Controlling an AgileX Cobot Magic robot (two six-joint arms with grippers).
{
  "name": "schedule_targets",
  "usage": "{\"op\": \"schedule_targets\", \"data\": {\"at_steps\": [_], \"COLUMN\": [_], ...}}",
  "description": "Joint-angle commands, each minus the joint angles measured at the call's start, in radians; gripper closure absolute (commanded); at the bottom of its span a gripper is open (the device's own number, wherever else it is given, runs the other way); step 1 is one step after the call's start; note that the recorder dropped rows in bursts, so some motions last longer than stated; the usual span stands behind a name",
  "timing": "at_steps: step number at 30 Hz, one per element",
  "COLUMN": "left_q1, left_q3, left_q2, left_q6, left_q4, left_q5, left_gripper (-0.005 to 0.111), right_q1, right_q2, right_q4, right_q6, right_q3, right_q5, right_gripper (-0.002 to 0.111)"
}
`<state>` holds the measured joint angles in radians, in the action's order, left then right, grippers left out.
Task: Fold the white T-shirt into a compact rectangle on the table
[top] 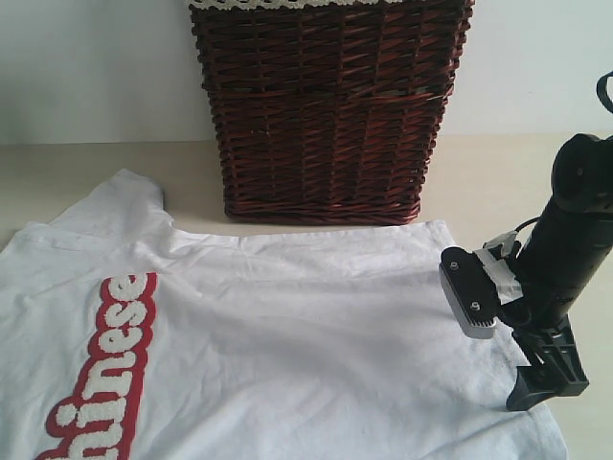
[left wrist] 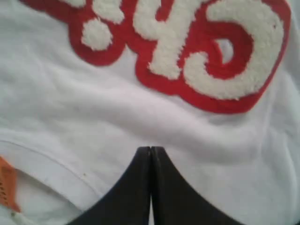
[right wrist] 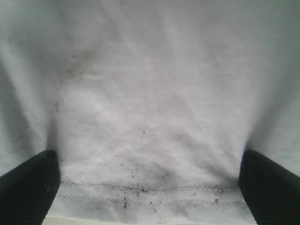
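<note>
Two pincers: left pincer (left wrist: 150, 152) closed, perhaps pinching the shirt (top: 287, 335) by "Chinese" lettering (top: 101, 369); right pincer (right wrist: 150, 161) wide over hem (right wrist: 140, 192).

One each: T-shirt (top: 287, 326), basket (top: 326, 115), table (top: 96, 168); seemingly two arms (top: 575, 240) (left wrist: 136, 197).

The scene is best read as a robot test bench dressed with household things, not a lived-in home. A bare pale wall (top: 96, 67) is seen across the top of the exterior view, and a plain cream table (top: 57, 177) is spread below it. A dark wicker basket (top: 326, 115) is set at upper centre, a white T-shirt (top: 287, 335) is laid out beneath, and a black robot arm (top: 565, 259) is seen at right.
</note>
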<state>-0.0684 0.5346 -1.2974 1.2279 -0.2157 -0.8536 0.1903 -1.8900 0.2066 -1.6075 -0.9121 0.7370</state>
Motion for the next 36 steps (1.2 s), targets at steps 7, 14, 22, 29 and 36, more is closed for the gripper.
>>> {"op": "schedule_targets", "data": {"at_steps": [7, 14, 22, 29, 36], "left_q1": [0.0, 0.0, 0.0, 0.0, 0.043], "left_q3": [0.027, 0.027, 0.029, 0.058, 0.099], "left_q2": [-0.023, -0.086, -0.192, -0.233, -0.291], "left_q6": [0.093, 0.07, 0.07, -0.008, 0.014], "left_q4": [0.019, 0.074, 0.311, 0.429, 0.361], "left_q5": [0.299, 0.334, 0.283, 0.281, 0.334], "left_gripper": [0.091, 0.002, 0.003, 0.003, 0.003], "right_q1": [-0.004, -0.004, -0.004, -0.004, -0.004], "right_q2": [-0.033, -0.033, -0.033, -0.033, -0.033], "right_q4": [-0.031, -0.029, -0.029, -0.029, -0.029], "right_q6": [0.016, 0.016, 0.016, 0.016, 0.016], "right_q3": [0.028, 0.028, 0.028, 0.028, 0.028], "right_q5": [0.023, 0.023, 0.023, 0.023, 0.023], "right_gripper": [0.006, 0.006, 0.006, 0.006, 0.006]}}
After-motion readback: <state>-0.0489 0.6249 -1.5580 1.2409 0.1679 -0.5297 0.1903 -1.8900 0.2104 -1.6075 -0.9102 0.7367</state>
